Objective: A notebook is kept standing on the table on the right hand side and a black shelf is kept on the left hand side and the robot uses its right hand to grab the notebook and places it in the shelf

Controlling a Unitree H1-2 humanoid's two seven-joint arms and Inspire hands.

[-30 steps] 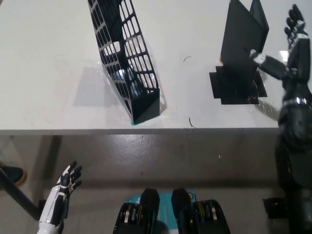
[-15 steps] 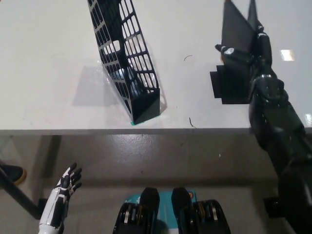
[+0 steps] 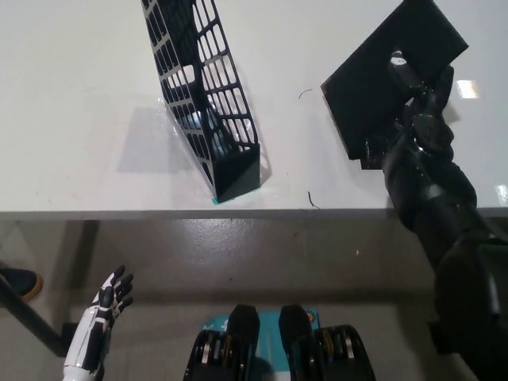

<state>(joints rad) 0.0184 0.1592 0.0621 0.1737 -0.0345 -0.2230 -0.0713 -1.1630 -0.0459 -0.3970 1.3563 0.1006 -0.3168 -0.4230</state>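
While tilted: notebook [image 3: 373, 87] in robot hand [image 3: 417, 103]

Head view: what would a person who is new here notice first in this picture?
First, the black right hand at the upper right, shut on the black notebook, which is tilted over the white table. Next, the black mesh shelf, which stands left of the notebook near the table's front edge. The white left hand rests open at the lower left, below the table.
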